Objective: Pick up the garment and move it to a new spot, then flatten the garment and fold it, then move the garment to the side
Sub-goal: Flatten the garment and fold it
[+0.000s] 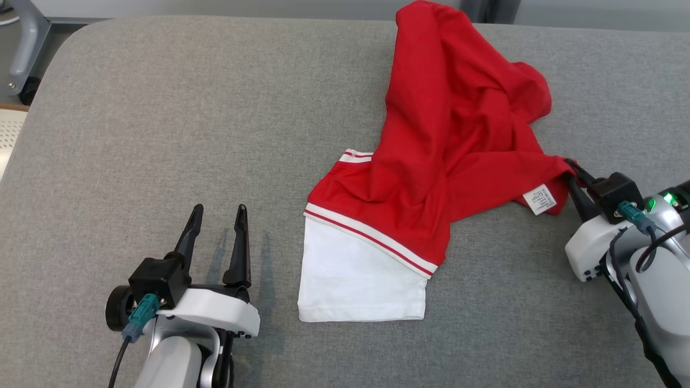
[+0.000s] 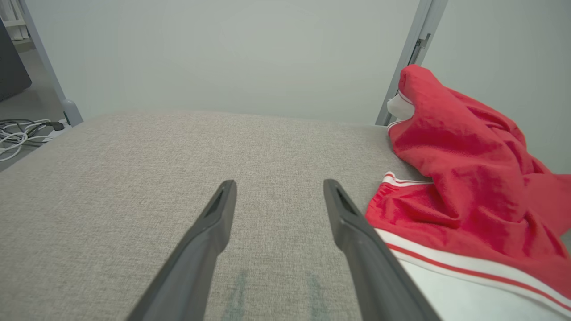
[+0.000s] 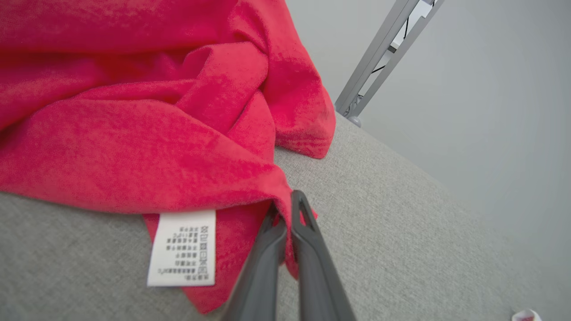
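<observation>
**Limp red shirt, pinched at 1 corner**

The crumpled red jersey garment [image 1: 458,134], with its flat white panel [image 1: 358,275], lies heaped on the grey fabric-covered table [image 1: 161,108], from the middle out toward the far right. My right gripper [image 1: 570,164] has its 2 fingers together, clamped on a red edge just beside the white care label [image 1: 540,198]. My left gripper [image 1: 218,207] stands with its fingers apart over bare table, just left of the white panel, holding nothing.

I judge the cloth light, soft and limp. From 1 pinch it will hang, bunch and twist, and the textured table will drag at it. It isn't fragile, but thin knit can slip out of a shallow bite. For spreading, I'd want the left gripper on a hem edge, probably the striped trim [image 1: 372,237] or the panel's near corner.
</observation>
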